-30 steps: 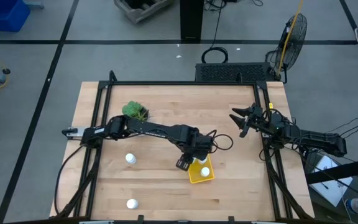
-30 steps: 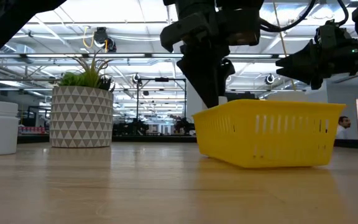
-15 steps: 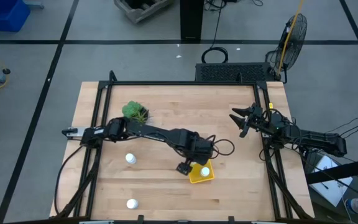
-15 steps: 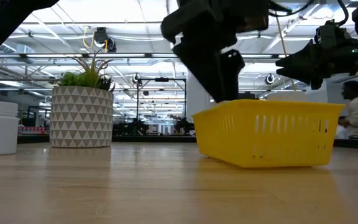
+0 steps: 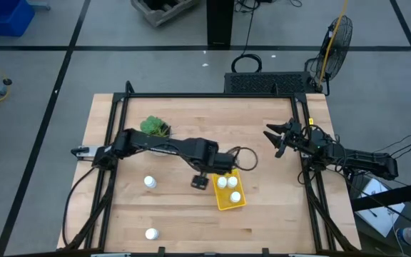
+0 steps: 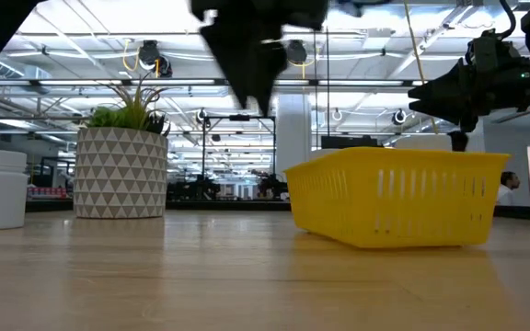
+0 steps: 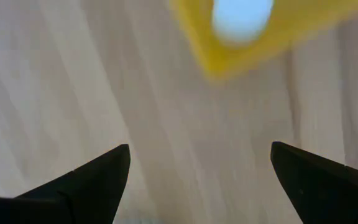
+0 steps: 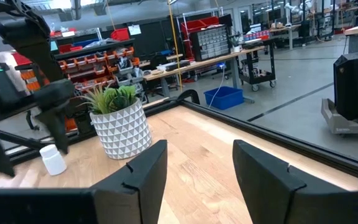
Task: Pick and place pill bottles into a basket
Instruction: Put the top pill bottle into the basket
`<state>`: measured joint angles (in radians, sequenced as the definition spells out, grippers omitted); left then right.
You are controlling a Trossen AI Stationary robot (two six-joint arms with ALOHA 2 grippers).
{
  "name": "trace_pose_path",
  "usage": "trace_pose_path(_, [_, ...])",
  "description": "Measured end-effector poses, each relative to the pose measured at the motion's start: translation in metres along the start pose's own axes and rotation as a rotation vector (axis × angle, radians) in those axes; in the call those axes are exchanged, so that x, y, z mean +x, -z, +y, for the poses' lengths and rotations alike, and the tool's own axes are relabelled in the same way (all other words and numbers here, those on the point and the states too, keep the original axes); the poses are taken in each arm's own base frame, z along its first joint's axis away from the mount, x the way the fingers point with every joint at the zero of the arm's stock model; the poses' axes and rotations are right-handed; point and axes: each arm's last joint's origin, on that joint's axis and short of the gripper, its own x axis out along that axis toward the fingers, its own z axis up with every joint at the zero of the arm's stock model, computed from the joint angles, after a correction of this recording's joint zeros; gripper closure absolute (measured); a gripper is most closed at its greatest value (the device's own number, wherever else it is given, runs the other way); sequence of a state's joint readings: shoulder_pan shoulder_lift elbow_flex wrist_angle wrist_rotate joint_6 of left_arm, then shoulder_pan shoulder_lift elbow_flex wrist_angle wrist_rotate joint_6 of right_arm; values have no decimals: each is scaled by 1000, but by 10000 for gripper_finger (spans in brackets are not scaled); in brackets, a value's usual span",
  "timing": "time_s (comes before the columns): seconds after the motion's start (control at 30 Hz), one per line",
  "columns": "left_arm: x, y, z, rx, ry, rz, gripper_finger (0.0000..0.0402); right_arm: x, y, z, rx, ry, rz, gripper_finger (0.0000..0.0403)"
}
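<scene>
Wooden table (image 5: 191,221) underneath it all, pale planks inside a dark frame. Nearest the front edge, one pill bottle (image 5: 150,233) alone on the wood. Farther in, a second pill bottle (image 5: 149,182) standing at the left, well apart from the first. To its right, left gripper (image 5: 200,182) hanging over bare boards just beside the basket (image 5: 239,203), fingers (image 7: 86,183) spread wide with nothing between. Yellow basket sitting near the table's middle, three more bottles (image 5: 227,188) standing inside, white caps up. Beyond, a green plant in a white patterned pot (image 6: 120,172) toward the back left. Out at the right edge, right gripper (image 5: 277,139) waiting above the table, jaws apart and empty, well clear of the basket.
</scene>
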<state>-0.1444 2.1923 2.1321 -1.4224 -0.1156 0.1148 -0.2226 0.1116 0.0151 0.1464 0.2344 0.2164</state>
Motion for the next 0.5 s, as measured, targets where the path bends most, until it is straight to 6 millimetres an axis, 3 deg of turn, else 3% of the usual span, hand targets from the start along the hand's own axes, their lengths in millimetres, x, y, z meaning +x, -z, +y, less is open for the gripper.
trace_pose_path(0.1, [1, 14, -2, -119, -18, 146, 7, 0, 0, 0, 0, 0, -1, 225])
trace_pose_path(0.23, [8, 24, -11, -173, -60, 181, 7, 0, 0, 0, 0, 0, 0, 227])
trace_pose_path(0.37, [2, 43, -23, -173, -65, 54, 7, 0, 0, 0, 1, 0, -3, 229])
trace_pose_path(0.5, [-10, 76, -24, -267, -67, -126, 7, 0, 0, 0, 0, 0, -1, 226])
